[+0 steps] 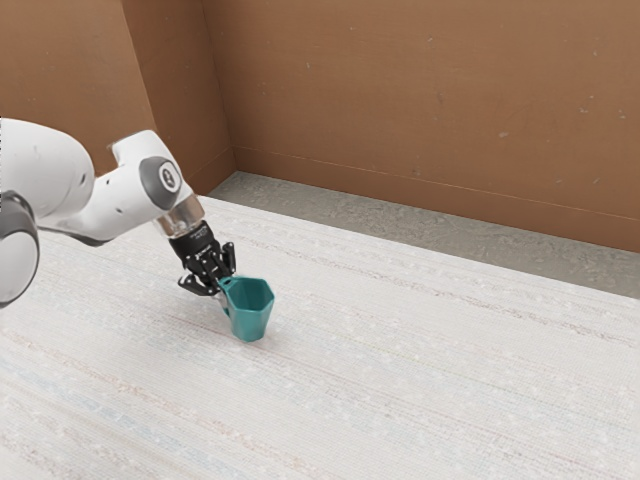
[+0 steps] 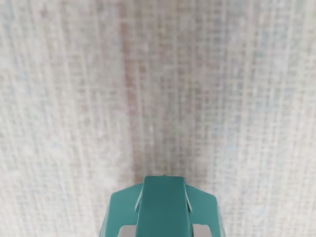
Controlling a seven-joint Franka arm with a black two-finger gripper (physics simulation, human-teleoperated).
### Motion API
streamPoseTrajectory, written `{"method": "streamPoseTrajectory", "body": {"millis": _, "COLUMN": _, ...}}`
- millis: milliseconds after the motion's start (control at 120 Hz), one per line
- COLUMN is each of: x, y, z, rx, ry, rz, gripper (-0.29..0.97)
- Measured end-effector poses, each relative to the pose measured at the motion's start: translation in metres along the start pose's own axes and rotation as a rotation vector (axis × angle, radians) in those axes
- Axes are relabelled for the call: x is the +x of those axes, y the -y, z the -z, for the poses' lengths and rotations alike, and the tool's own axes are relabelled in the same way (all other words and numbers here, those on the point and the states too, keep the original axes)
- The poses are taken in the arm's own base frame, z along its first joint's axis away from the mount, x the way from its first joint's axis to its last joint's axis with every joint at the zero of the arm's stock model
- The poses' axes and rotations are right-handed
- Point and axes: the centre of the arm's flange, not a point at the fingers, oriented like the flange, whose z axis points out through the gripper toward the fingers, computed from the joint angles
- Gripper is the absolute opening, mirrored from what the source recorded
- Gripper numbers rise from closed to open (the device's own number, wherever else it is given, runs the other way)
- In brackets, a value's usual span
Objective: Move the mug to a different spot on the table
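Observation:
A teal faceted mug [image 1: 250, 308] leans tilted over the pale woven table [image 1: 420, 350], its open mouth facing up and toward the exterior view's right. My black gripper [image 1: 220, 284] comes down from the upper left and is shut on the mug's handle side, at the rim's left edge. The mug's base is at or just above the tabletop, with a small shadow beneath it. In the wrist view the teal handle [image 2: 163, 207] sits right under my hand, with the mug's body spreading out behind it.
The table [image 2: 158, 89] stretches wide to the exterior view's right and front. Brown walls [image 1: 420, 90] rise behind it, with a grey floor strip [image 1: 480, 235] beyond the table's far edge.

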Motion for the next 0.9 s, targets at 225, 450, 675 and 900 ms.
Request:
{"method": "streamPoseTrajectory", "body": {"millis": 225, "x": 0.002, "y": 0.005, "z": -0.013, "rx": 0.011, "ry": 0.005, "rz": 0.017, "gripper": -0.02}}
{"method": "streamPoseTrajectory", "body": {"millis": 450, "x": 0.003, "y": 0.005, "z": -0.015, "rx": 0.003, "ry": 0.004, "rz": 0.022, "gripper": 0.19}}
{"method": "streamPoseTrajectory", "body": {"millis": 675, "x": 0.003, "y": 0.004, "z": -0.013, "rx": -0.004, "ry": 0.004, "rz": 0.02, "gripper": 0.35}}
{"method": "streamPoseTrajectory", "body": {"millis": 900, "x": 0.011, "y": 0.012, "z": -0.013, "rx": 0.006, "ry": 0.006, "rz": 0.035, "gripper": 0.4}}
